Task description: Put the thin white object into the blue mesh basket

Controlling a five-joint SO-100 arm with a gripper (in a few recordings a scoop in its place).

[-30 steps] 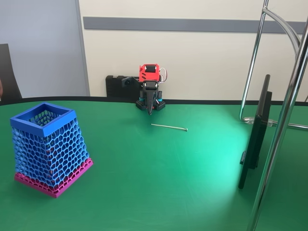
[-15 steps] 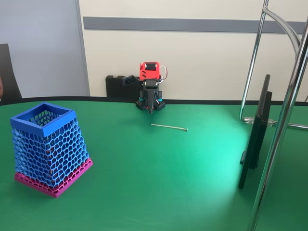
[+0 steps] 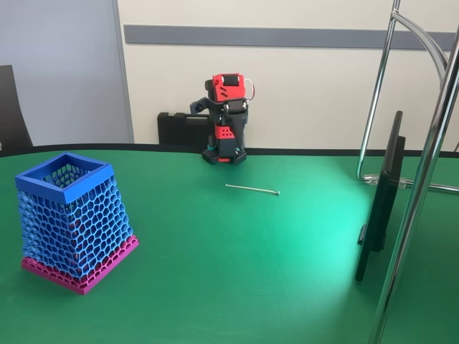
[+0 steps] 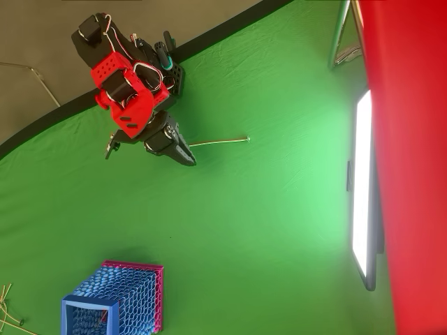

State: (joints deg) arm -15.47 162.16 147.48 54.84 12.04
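Note:
The thin white object (image 3: 251, 189) lies flat on the green table, a little in front of the arm's base; in the overhead view the thin white object (image 4: 218, 142) runs left to right. The red and black arm (image 3: 226, 115) stands at the table's back edge. From above, my gripper (image 4: 187, 158) points out over the table, its tip just below the stick's left end and apart from it, jaws together with nothing between them. The blue mesh basket (image 3: 72, 218) with its pink base band stands upright at the front left, and in the overhead view the basket (image 4: 115, 300) is far from the gripper.
A thin dark monitor (image 3: 380, 201) stands edge-on at the right, bright from above (image 4: 363, 188). Chrome tubes of a stand (image 3: 423, 179) rise at the right. A black case (image 3: 176, 129) sits behind the arm. Open green cloth lies between stick and basket.
The arm has unfolded and risen from its tucked pose, lifting the gripper off its downward-pointing rest. The stick and the basket have not moved.

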